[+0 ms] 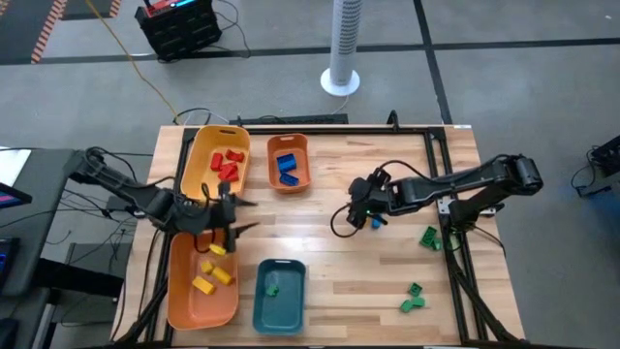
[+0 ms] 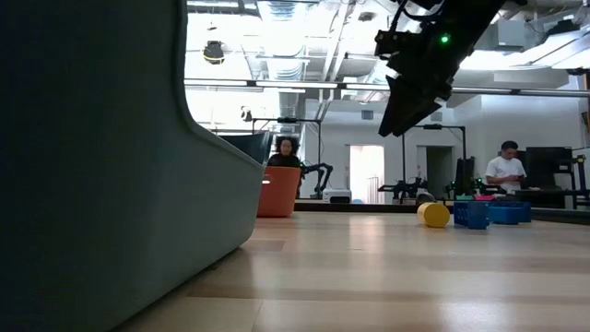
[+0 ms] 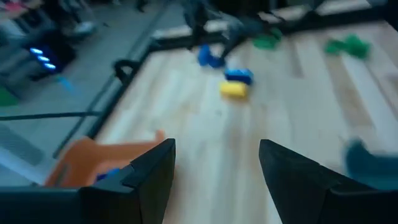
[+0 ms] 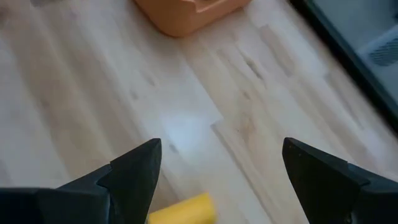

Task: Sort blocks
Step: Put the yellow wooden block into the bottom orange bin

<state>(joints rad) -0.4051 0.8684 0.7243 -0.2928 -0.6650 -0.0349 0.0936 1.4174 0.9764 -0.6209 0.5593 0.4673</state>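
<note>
While overhead hides it, the right tool (image 4: 214, 171), fingers spread, hangs over a yellow block (image 4: 183, 210).

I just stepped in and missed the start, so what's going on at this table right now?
Two robot arms are sorting small toy blocks by colour into trays. Red blocks lie in one yellow tray, blue ones in an orange tray, yellow ones in a second orange tray, and one green block in the teal tray. The left gripper hangs open beside the yellow blocks' tray. The right gripper is open above a loose yellow block mid-table. Several green blocks remain unsorted.
</note>
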